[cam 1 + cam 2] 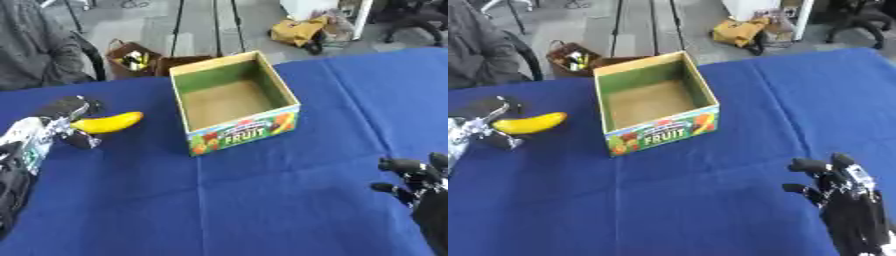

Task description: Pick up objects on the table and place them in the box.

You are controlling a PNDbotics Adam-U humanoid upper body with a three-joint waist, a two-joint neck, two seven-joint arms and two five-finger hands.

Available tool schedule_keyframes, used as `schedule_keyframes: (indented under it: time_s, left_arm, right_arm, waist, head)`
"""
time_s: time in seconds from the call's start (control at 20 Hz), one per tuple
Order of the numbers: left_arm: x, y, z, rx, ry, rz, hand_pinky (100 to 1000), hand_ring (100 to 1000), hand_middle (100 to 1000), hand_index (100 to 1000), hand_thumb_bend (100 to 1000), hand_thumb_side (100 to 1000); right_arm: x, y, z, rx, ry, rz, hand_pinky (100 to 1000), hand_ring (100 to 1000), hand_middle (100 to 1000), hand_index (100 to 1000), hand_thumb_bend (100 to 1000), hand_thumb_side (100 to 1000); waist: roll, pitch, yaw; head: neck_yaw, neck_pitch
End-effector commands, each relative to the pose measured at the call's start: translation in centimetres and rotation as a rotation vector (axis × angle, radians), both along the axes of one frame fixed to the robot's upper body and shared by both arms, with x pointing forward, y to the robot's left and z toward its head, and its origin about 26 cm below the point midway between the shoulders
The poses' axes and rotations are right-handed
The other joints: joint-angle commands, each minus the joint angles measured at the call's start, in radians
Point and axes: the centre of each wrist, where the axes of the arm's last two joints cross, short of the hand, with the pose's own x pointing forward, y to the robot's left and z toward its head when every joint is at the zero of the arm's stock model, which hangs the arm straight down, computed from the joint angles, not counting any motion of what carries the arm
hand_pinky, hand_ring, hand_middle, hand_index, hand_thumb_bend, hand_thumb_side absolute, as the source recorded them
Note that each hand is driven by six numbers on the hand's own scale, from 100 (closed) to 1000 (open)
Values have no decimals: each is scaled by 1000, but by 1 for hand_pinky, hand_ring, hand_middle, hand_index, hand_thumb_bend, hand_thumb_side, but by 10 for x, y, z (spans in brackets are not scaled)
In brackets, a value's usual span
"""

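A yellow banana (108,122) is at the left of the blue table, held in my left hand (63,120), whose fingers and thumb curl round its left end. To its right stands the open cardboard box (233,102), green inside with a brown floor and "FRUIT" printed on its front wall; nothing lies in it. My right hand (830,181) rests at the lower right, fingers up and relaxed, holding nothing.
The blue tablecloth (262,200) covers the whole table, with bare cloth in front of the box and at the right. Beyond the far edge are a brown bag (131,59), a yellow bag (297,31) and a seated person at the upper left.
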Motion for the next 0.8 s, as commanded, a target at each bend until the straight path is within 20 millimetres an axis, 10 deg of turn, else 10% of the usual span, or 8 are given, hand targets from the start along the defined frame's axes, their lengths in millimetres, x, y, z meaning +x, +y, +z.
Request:
schedule_keyframes:
  time_s: [0.05, 0.8]
  left_arm:
    - [0, 8, 15, 1, -38, 23, 840, 736, 696, 854, 391, 100]
    - [1, 7, 13, -2, -24, 24, 827, 678, 545, 823, 305, 100]
  right_arm:
    - [1, -1, 9, -27, -32, 6, 701, 984, 663, 714, 100, 1000]
    - [1, -1, 10, -30, -35, 6, 700, 984, 663, 713, 100, 1000]
  waist:
    - [0, -9, -5]
    - [3, 0, -10]
  head:
    - [1, -10]
    - [-2, -9]
